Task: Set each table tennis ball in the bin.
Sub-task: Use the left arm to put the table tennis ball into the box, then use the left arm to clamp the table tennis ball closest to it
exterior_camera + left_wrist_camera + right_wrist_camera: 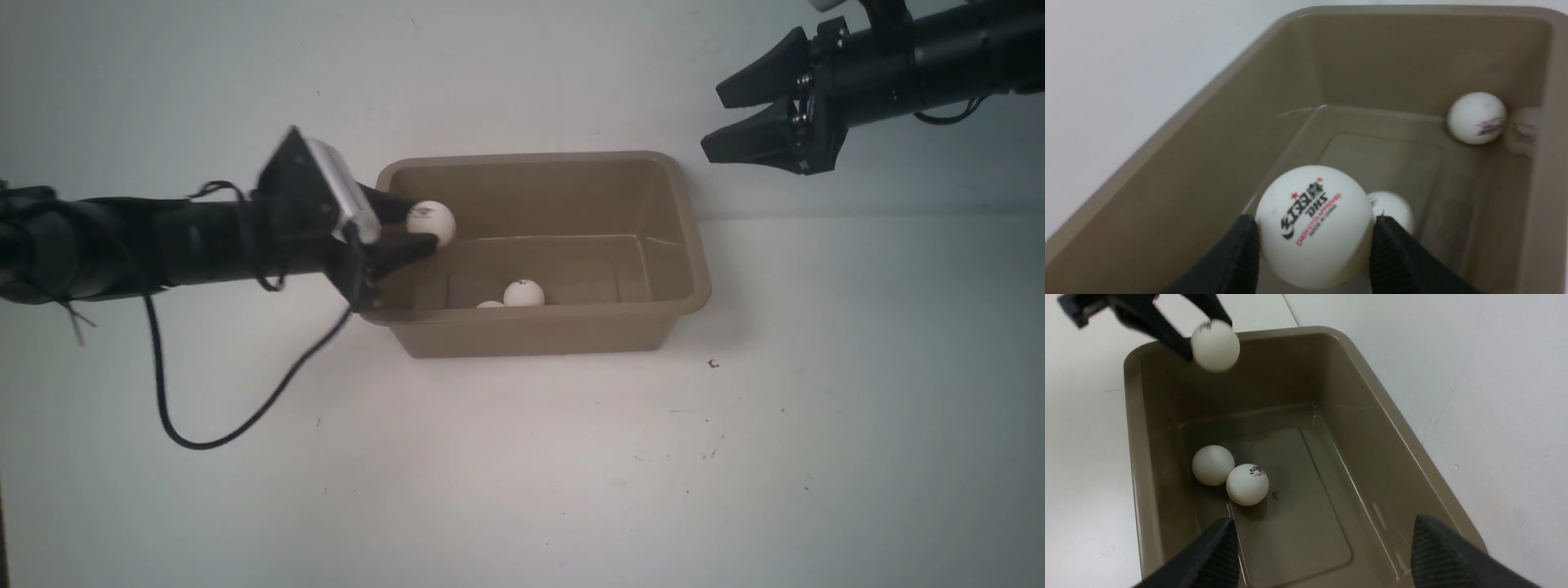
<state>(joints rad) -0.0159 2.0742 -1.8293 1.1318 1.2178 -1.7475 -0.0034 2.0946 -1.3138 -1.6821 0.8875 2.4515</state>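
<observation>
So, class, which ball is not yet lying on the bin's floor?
The ball gripped by the left gripper, held over the bin's left end. The other three balls lie on its floor.

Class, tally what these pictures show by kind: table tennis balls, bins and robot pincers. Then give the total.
Table tennis balls: 4 (one held, three lying inside)
Bin: 1
Pincers: 2 (left pincer, right pincer)
Total: 7

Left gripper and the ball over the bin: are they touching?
Touching. The left wrist view shows the left gripper's two fingers pressed against opposite sides of the ball, with no gap on either side, holding it above the bin.
</observation>
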